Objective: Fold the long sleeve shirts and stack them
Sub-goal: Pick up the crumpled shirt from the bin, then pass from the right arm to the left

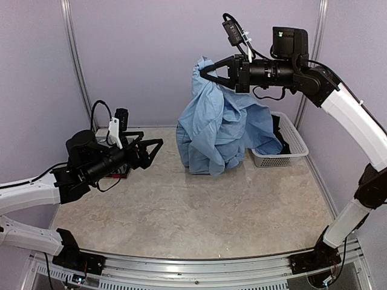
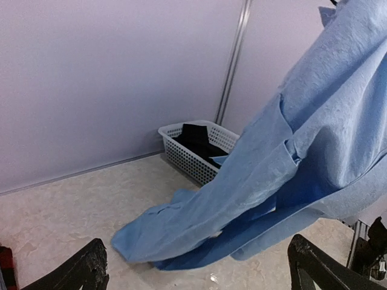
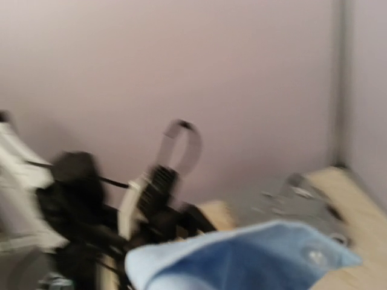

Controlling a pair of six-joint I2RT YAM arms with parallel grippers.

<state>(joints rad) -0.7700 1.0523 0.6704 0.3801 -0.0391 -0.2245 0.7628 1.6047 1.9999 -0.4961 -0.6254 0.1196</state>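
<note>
One light blue shirt (image 1: 221,127), one white basket (image 1: 296,148) and two pincers are in my view. My right pincer (image 1: 204,71), high at twelve o'clock, is clamped on the shirt's top edge. The cloth hangs in crumpled folds, its lower end bunched on the table (image 1: 181,211). My left pincer (image 1: 155,152), at nine o'clock, gapes wide and holds nothing. The basket sits at two o'clock with one dark garment (image 2: 196,139) inside.
</note>
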